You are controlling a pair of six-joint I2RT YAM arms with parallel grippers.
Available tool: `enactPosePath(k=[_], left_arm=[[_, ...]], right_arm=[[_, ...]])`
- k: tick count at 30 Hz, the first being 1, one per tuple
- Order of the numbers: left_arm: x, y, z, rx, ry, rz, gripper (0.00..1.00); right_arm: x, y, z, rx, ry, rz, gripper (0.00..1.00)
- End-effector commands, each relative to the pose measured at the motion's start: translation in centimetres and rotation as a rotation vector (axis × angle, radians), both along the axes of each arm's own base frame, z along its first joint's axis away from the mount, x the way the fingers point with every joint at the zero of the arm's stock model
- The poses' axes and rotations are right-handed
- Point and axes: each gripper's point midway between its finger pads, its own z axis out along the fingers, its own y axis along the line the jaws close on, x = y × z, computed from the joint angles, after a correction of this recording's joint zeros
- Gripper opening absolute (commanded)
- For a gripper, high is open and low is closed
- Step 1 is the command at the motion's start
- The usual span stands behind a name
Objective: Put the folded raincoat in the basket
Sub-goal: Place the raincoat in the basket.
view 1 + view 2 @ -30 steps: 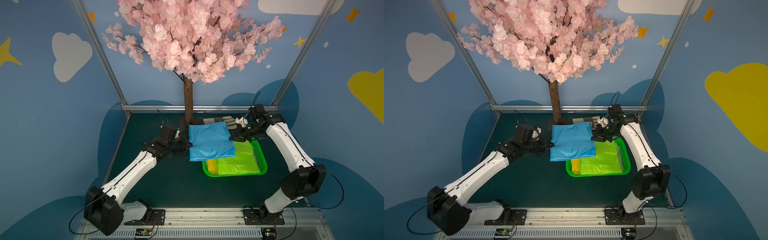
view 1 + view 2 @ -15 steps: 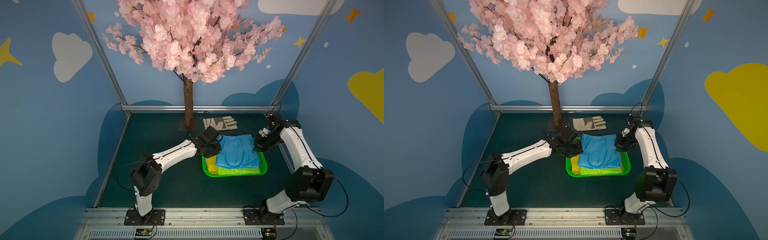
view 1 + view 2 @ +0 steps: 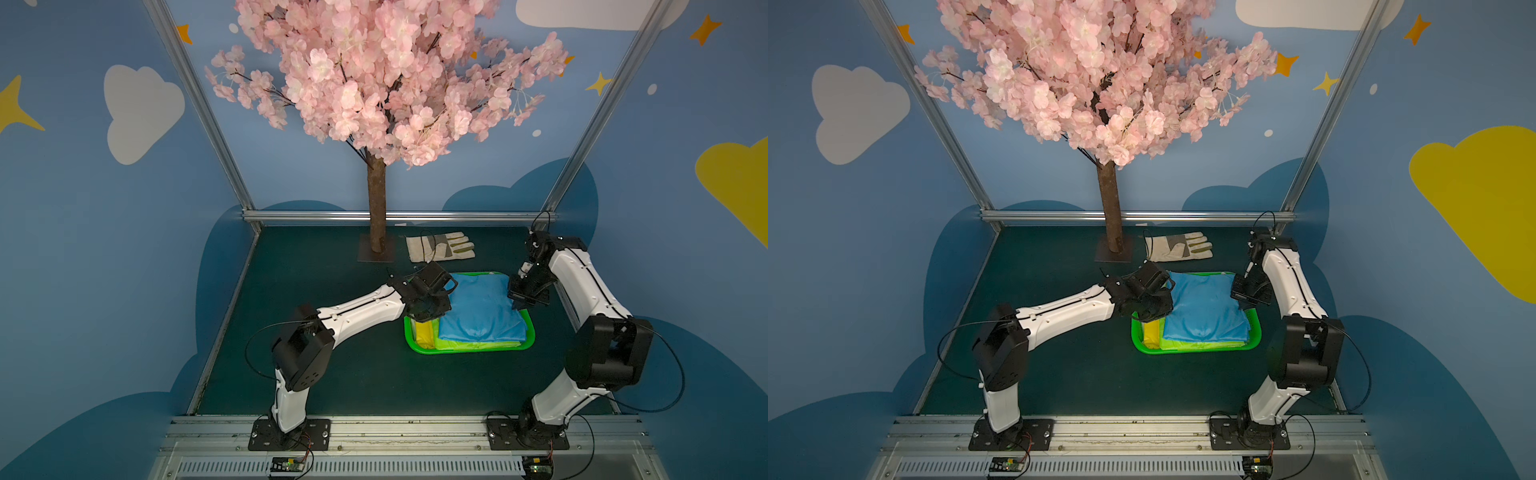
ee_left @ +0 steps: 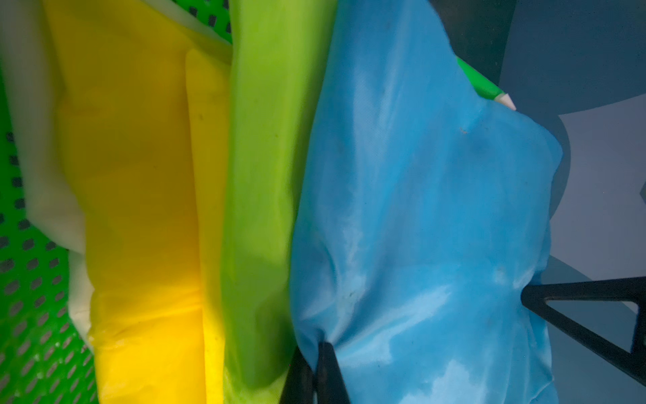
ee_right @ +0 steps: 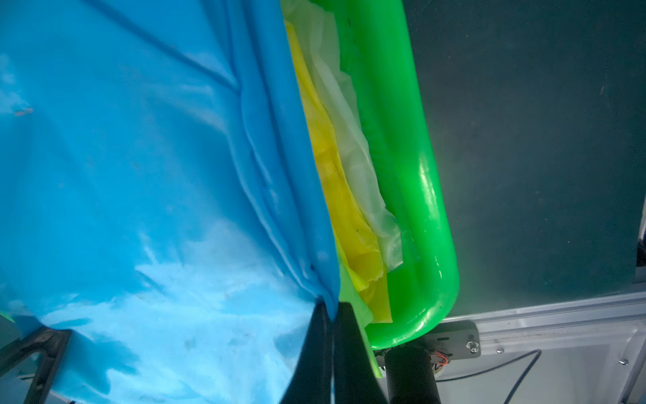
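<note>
The folded blue raincoat (image 3: 478,309) (image 3: 1204,309) lies over the bright green basket (image 3: 469,348) (image 3: 1196,348), on top of a lime raincoat (image 3: 465,344) and a yellow one (image 3: 424,334). My left gripper (image 3: 432,305) (image 4: 316,353) is shut on the blue raincoat's (image 4: 419,217) left edge. At its right edge my right gripper (image 3: 518,301) (image 5: 332,314) is shut on the blue fabric (image 5: 140,175), just inside the basket's rim (image 5: 419,210). Both wrist views show the blue cloth puckered between closed black fingers.
A grey-and-white work glove (image 3: 440,247) lies behind the basket. The blossom tree's trunk (image 3: 376,208) and base plate stand at the back middle. Metal frame posts and blue walls close in the dark green table (image 3: 332,374).
Both arms carried the blue raincoat from behind and left of the basket forward and down over it; in the last half second it has barely moved.
</note>
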Motion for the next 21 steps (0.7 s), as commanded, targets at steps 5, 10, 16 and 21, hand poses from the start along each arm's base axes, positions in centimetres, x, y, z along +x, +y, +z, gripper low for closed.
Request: enactPosePath(k=[5,10,16,21], left_arm=[[-1.2,0.9,0.3,0.018,0.002,-0.013,0.04],[-1.8,1.0,0.7,0.013,-0.004,-0.022,0.05],[-2.2,1.2,1.0,0.009,-0.007,-0.039,0.06],[-2.4,0.9,0.9,-0.001,0.002,-0.061,0.09]], right_arm=[[0.3,0.2,-1.2,-0.014,0.019,-0.008,0.02],[0.3,0.2,-1.3,-0.019,0.021,-0.009,0.05],[0.2,0.2,-1.4,-0.024,0.020,-0.006,0.06],[0.3,-0.1,-1.4,-0.034,0.022,-0.007,0.07]])
